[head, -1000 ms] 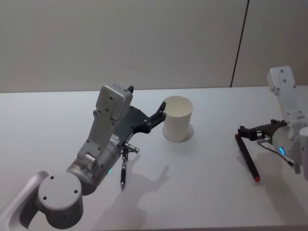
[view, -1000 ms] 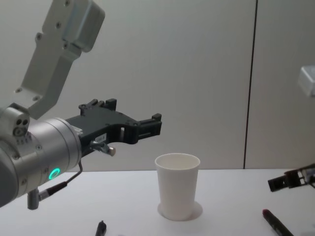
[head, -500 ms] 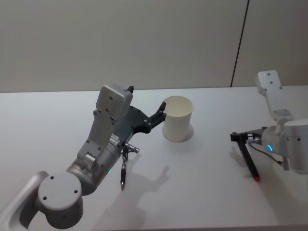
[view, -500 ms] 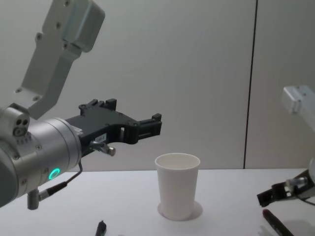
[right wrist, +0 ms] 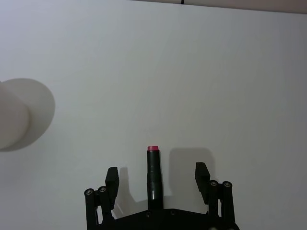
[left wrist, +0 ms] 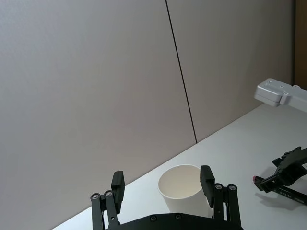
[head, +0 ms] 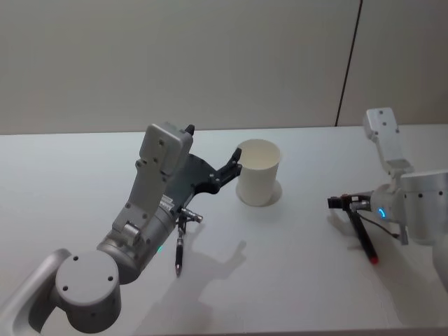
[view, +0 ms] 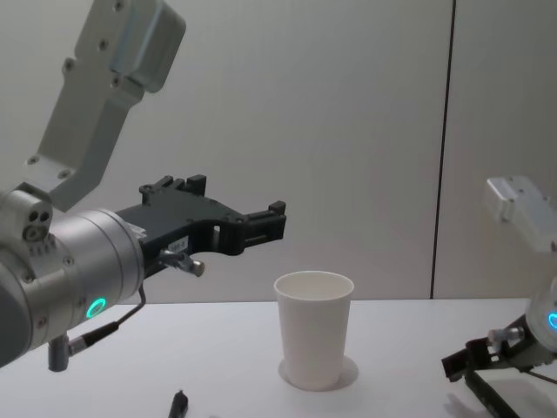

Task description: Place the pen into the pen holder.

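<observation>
A: Right gripper (head: pixel 339 203) (right wrist: pixel 157 173), fingers?
B: Spread wide, gripping nothing. The black pen with a red end (head: pixel 362 236) (right wrist: pixel 153 175) lies flat on the white table (head: pixel 294 280), in the gap between the two fingers (right wrist: pixel 112 176). Bare table shows on either side of it, so neither finger touches it. In the right wrist view the red end sticks out just past the fingertips.
A: Fingertips on the table?
B: Can't tell. They're low, close to it.
A: Pen holder?
B: White paper cup (head: pixel 258 175) (left wrist: pixel 184 191) (view: pixel 314 335), upright, mouth up. Well apart from the right fingers, off to their left across the table.
A: Left gripper (head: pixel 235 162) (left wrist: pixel 162 182) (view: pixel 277 218)?
B: Raised off the table, its fingers wide apart too, empty. The cup sits just beyond the fingertips, framed between them in the left wrist view. Chest view puts the fingertips above the rim and to its left, no contact.
A: Anything else?
B: A thin dark pen (head: pixel 179 253) (view: pixel 178 403) flat on the table, well back from the left fingertips, under that arm.
</observation>
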You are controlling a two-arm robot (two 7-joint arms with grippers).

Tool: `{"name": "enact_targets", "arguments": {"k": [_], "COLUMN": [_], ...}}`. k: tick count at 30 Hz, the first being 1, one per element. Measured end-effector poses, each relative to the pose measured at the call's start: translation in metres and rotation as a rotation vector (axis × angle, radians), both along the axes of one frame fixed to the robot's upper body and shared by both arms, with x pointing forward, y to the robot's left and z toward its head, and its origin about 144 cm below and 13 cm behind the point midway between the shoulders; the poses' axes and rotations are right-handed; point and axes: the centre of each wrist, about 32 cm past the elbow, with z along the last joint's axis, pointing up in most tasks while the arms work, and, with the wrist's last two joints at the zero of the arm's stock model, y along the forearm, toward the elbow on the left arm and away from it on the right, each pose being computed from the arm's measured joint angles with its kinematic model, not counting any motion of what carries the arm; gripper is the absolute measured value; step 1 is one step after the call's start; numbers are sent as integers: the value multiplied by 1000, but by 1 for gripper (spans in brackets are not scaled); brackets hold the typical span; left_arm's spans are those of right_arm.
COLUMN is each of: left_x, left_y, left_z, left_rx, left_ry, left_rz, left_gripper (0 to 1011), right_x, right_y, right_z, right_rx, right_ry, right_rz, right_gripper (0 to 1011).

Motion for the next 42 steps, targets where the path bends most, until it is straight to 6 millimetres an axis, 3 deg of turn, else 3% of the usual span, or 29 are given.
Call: {"name": "enact_targets", "arguments": {"k": [16,31,33,42], "left_x": [0,0,0,0], "left_y": [0,0,0,0], "left_z": [0,0,0,0], "left_rx": [0,0,0,0], "left_ry": [0,0,0,0], "left_rz": [0,0,0,0], "left_gripper": [1003,1003,1003,1003], "right_x": [15,22,22,24], "right_y": [0,1,1,1], "right_z": [-9,-16,-16,-19], "right_rx": [34,40,40,42], "right_ry": [25,43,45,53], "right_rz": [-16,-18,-15,-2], "right_gripper": [996,622,494,218]}}
